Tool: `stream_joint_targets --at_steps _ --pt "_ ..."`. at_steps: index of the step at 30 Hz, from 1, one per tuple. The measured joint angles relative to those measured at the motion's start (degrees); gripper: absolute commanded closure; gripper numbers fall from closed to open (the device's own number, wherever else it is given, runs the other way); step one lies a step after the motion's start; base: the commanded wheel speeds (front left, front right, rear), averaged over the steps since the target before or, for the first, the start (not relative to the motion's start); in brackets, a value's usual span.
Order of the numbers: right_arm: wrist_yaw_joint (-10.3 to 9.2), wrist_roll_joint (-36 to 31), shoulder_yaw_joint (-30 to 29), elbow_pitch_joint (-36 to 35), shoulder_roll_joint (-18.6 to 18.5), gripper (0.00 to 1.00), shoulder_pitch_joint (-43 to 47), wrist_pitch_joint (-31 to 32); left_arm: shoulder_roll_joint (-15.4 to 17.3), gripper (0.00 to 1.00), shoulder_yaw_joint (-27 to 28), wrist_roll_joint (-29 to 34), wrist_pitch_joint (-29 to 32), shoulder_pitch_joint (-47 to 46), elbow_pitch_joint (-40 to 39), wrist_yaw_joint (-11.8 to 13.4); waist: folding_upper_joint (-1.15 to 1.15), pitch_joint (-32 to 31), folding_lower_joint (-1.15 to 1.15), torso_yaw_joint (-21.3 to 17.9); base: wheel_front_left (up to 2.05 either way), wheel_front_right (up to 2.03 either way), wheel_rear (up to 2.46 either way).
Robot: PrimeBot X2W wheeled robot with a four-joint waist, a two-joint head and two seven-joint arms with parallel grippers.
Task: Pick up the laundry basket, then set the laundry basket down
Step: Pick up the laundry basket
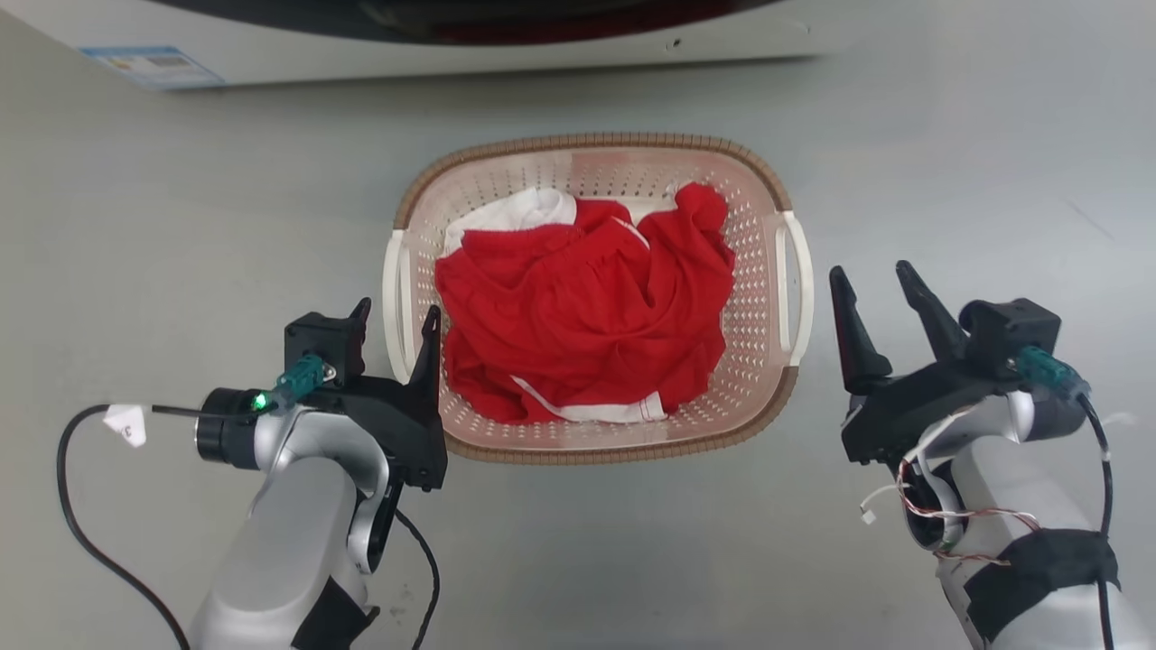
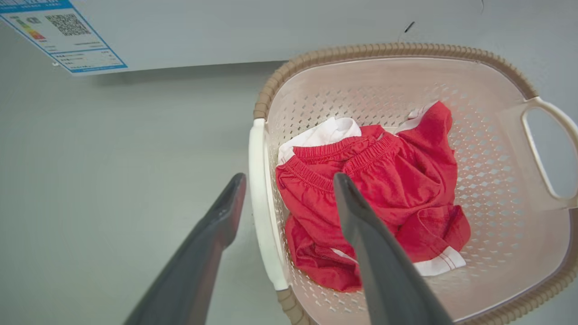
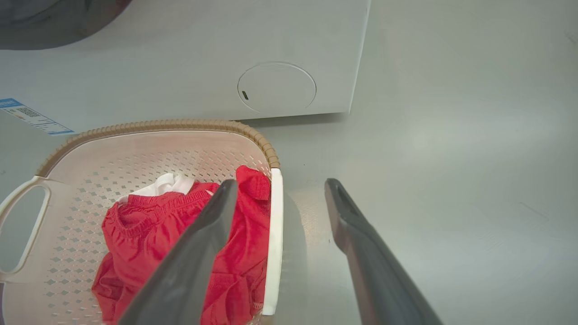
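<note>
The laundry basket (image 1: 598, 143) sits on the grey floor in front of me, pale pink with a brown rim, holding crumpled red and white clothes (image 1: 587, 307). My left gripper (image 1: 397, 311) is open, its two fingers straddling the basket's white left handle (image 2: 259, 189), one outside and one over the clothes (image 2: 406, 180). My right gripper (image 1: 871, 273) is open just right of the white right handle (image 1: 799, 289). That handle (image 3: 274, 225) lies outside the gap of the right gripper (image 3: 280, 183); I see no contact.
A white washer (image 1: 542, 50) stands just beyond the basket, with a blue label (image 1: 153, 65) at its lower left and a round cap (image 3: 276, 87) low on its front. Open grey floor (image 1: 135, 253) lies to both sides and in front.
</note>
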Motion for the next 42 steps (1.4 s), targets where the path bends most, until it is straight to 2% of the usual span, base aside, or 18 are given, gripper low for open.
stream_joint_targets --at_steps 13,25,26,27,28,29,33,42 --pt "1.53 0.1 2.2 7.8 2.2 0.0 -7.8 1.9 0.6 0.0 1.8 -1.9 2.8 -7.2 8.2 -1.5 0.0 7.6 0.0 -0.8 0.0 0.0 0.0" --pt "2.97 -0.3 4.4 15.4 3.2 0.0 -14.1 5.3 0.8 0.0 3.0 -2.9 3.3 -11.9 13.9 -2.0 -0.01 10.1 -0.01 -1.0 0.0 0.0 0.0" --pt "3.01 -0.3 4.4 15.9 3.2 0.17 -14.7 5.5 0.8 0.0 3.1 -3.0 3.3 -12.3 14.2 -2.0 -0.01 10.1 -0.01 -1.0 0.0 0.0 0.0" --pt "3.02 -0.3 4.5 16.4 3.2 0.54 -15.2 5.6 0.8 0.0 3.2 -3.0 3.3 -12.7 14.5 -2.0 -0.01 10.2 -0.01 -1.0 0.0 0.0 0.0" --pt "3.09 -0.2 4.4 16.8 3.3 0.91 -15.7 5.8 0.8 0.54 3.2 -3.1 3.3 -13.1 14.9 -2.0 0.0 10.2 -0.01 -1.0 0.0 0.0 0.0" --pt "3.44 -0.1 4.5 17.4 3.3 1.0 -16.1 6.4 0.7 1.0 3.3 -3.1 3.3 -13.3 15.2 -2.0 -0.01 10.2 -0.01 -1.0 0.0 0.0 0.0" --pt "3.96 0.8 4.4 19.2 4.2 1.0 -16.9 7.0 -0.6 1.0 3.2 -3.2 3.2 -14.3 16.5 -2.4 -0.02 10.3 -0.02 -1.0 0.0 0.0 0.0" --pt "4.55 1.5 4.4 22.8 4.7 1.0 -18.4 7.1 -0.9 1.0 3.4 -3.7 2.7 -15.7 19.6 -2.4 -0.02 9.9 -0.01 -0.9 0.0 0.0 0.0"
